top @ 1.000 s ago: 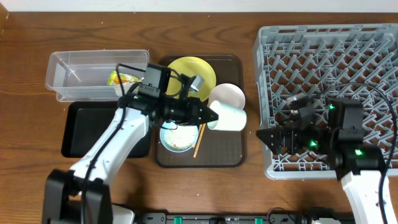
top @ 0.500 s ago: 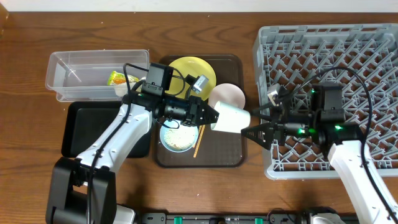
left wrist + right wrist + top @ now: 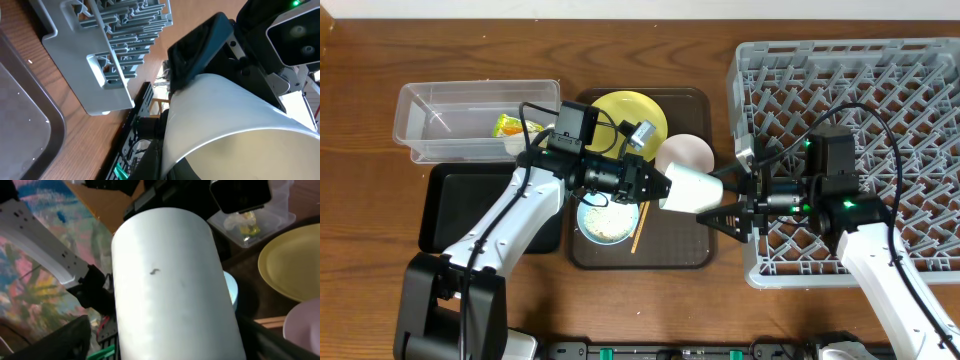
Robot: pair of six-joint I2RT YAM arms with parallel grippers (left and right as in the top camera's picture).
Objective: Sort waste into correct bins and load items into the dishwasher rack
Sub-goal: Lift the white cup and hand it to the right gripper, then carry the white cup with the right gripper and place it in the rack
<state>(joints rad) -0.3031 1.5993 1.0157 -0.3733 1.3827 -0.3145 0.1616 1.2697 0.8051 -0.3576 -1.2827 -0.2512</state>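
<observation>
My left gripper [image 3: 665,185] is shut on the rim of the small white cup [image 3: 692,188] and holds it on its side above the brown tray, base pointing right. My right gripper [image 3: 725,200] is open, its fingers on either side of the cup's base. In the right wrist view the cup [image 3: 170,280] fills the middle between my spread fingers. In the left wrist view the cup [image 3: 235,115] is close up. The yellow plate [image 3: 625,115], white bowl [image 3: 685,152], light-blue bowl [image 3: 605,220] with rice and the chopsticks [image 3: 640,228] lie on the tray. The grey rack [image 3: 860,70] is at the right.
The brown serving tray [image 3: 690,250] lies in the middle. The clear tub [image 3: 450,120] at the left holds the green-and-orange wrapper [image 3: 515,126]. The black tray [image 3: 450,210] lies in front of it. The rack's left wall is just behind my right gripper.
My right arm has swung left from over the rack to the cup, and its open fingers now flank the cup's base. My left gripper carried the cup slightly to the right.
</observation>
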